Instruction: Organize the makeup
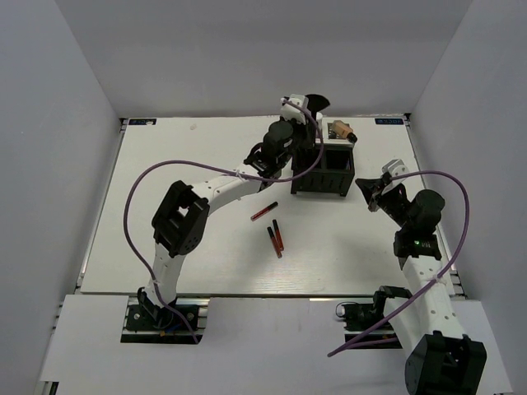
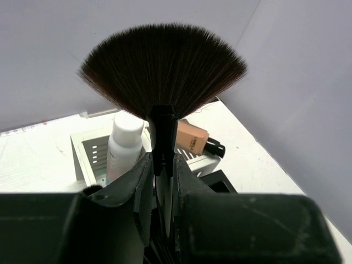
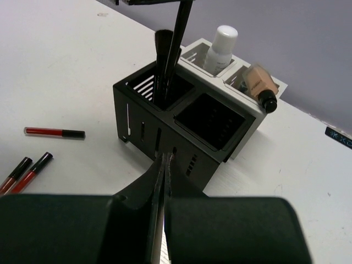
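My left gripper (image 2: 163, 162) is shut on the handle of a black fan brush (image 2: 163, 69) and holds it upright over the black box (image 1: 323, 170). In the right wrist view the fan brush handle (image 3: 179, 44) reaches down into the box's far-left compartment, beside another black brush (image 3: 161, 55) standing there. A white bottle (image 3: 220, 48) and a tan bottle with a dark cap (image 3: 259, 83) sit in the white holder behind the box. Three thin red-black lip gloss tubes (image 1: 263, 211) (image 1: 278, 234) (image 1: 272, 243) lie on the table. My right gripper (image 3: 165, 159) is shut and empty, just right of the box.
The white holder (image 1: 339, 132) adjoins the back of the black box (image 3: 181, 118). The left arm (image 1: 222, 185) stretches across the table's middle toward the box. Grey walls enclose the white table (image 1: 165, 206).
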Controlling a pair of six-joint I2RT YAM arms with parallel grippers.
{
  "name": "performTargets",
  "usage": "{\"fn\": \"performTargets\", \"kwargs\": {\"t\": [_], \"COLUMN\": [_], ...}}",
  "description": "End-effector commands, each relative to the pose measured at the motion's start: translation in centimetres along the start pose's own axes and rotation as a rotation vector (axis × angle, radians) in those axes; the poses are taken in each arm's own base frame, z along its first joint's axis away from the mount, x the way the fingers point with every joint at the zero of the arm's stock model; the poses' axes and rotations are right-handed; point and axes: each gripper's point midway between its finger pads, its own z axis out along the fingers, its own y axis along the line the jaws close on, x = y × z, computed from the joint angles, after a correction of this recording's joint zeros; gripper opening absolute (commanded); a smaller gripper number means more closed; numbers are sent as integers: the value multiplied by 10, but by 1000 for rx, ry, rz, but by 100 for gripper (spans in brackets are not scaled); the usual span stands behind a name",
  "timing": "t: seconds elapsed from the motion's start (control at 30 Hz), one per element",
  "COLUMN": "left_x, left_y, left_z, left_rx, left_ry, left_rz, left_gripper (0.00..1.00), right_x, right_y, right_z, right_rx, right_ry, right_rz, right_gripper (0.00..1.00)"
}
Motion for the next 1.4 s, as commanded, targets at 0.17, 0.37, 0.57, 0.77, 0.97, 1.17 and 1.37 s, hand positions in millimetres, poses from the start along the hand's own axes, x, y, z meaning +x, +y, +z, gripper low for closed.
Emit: {"fn": "performTargets", "kwargs": {"t": [0.17, 0.37, 0.57, 0.77, 0.97, 1.17, 1.37], "left_x": [24, 18, -31, -109, -136, -63, 5], "left_y": [2, -7, -26, -35, -4, 48, 91], "left_z": [-6, -10, -14, -54, -130, -215, -317], "left_rx": [-81, -80, -38, -7, -81, -292, -473], "left_ry": [43, 27, -62, -177, -127, 156, 342], "left_rz": [59, 57, 28, -12, -65, -144, -290], "left_gripper": [11, 63, 82, 73, 16, 31, 66], "right_x": [0, 0, 0, 5, 29, 53, 88], "right_y": [-6, -3, 7, 46, 90, 160, 211], "right_z": [-1, 0, 1, -2, 9, 34, 66], "right_rx": [33, 12, -59, -302, -521, -680, -653], "right_ry": [-3, 0, 8, 60, 278, 472, 726], "right_rz": [-18, -16, -16, -2, 189, 135, 80], "right_gripper": [17, 45, 50, 35, 26, 35, 48]}}
